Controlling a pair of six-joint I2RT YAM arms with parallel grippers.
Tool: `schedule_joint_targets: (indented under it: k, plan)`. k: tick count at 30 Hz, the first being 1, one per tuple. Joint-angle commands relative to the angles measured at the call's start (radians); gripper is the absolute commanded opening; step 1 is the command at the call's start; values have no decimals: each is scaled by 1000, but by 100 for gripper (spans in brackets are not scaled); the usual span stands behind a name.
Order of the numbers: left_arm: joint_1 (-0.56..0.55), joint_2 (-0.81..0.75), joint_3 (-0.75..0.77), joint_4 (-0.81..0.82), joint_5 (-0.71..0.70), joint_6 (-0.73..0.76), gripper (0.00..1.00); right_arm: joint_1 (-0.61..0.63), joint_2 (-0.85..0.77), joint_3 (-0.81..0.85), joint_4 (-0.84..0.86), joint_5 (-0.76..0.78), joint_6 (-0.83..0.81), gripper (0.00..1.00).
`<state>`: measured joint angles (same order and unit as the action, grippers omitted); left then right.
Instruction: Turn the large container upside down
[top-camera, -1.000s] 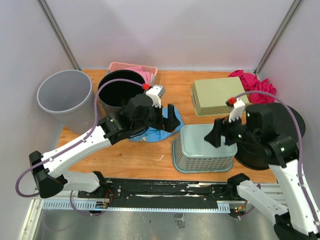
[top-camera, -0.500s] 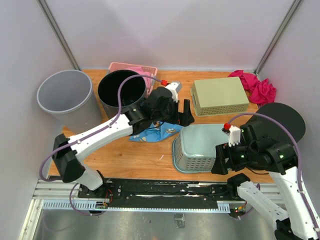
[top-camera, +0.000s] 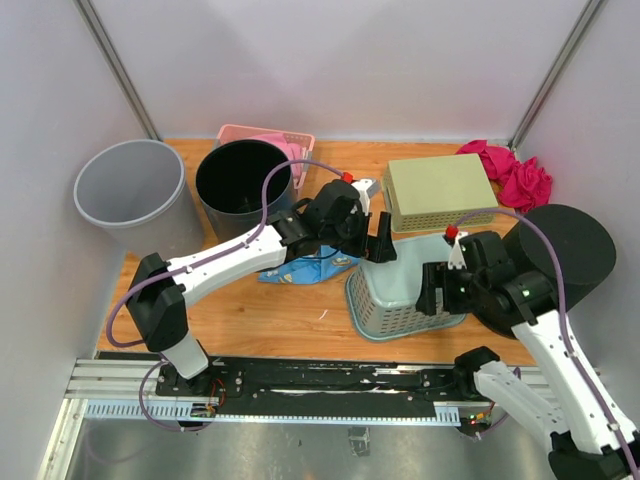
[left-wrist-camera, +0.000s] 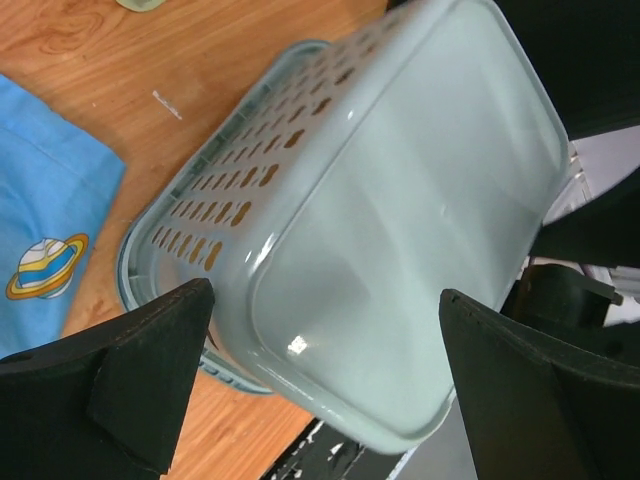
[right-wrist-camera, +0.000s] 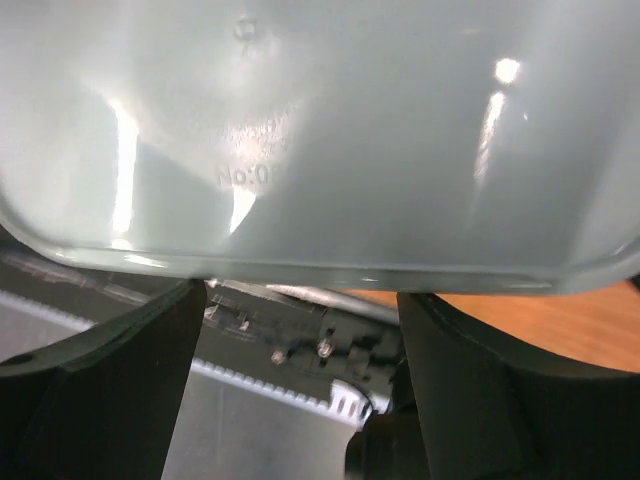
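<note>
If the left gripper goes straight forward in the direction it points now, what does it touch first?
Most likely the pale basket: in the left wrist view its solid bottom fills the space ahead of the left gripper, whose jaws stand open. How near it is, I cannot tell.

Bright, even light; glare on plastic

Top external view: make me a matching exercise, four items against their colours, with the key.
Items:
1. perforated basket
2. leftmost bin
3. crumpled cloth
4. flat bag

Colours:
A. blue
B. magenta
C. pale teal
D. grey

Pairs: 1-C; 2-D; 3-B; 4-A
</note>
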<state>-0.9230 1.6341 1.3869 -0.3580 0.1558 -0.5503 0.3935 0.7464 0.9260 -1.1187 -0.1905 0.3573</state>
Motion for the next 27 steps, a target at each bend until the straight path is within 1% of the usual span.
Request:
schedule_joint_targets:
  k: [1,5,9,13,16,20,27]
  plan:
    - [1,-10,-28,54,60,-22,99,6,95,21,261,225,-29,80]
    - [1,-10,-31,62,53,-27,99,-24,193,35,448,243,-61,79]
    - [1,-8,-21,60,50,-22,99,-63,301,94,505,228,-72,79]
    - [1,9,-13,77,70,-23,99,-68,324,184,471,236,-81,81]
    - [1,37,-8,107,105,-38,99,-68,298,258,413,285,-90,82]
    - [0,94,12,186,177,-77,99,-69,235,341,328,360,-93,83]
    - [-14,253,154,271,263,-111,99,-70,99,391,231,473,-98,84]
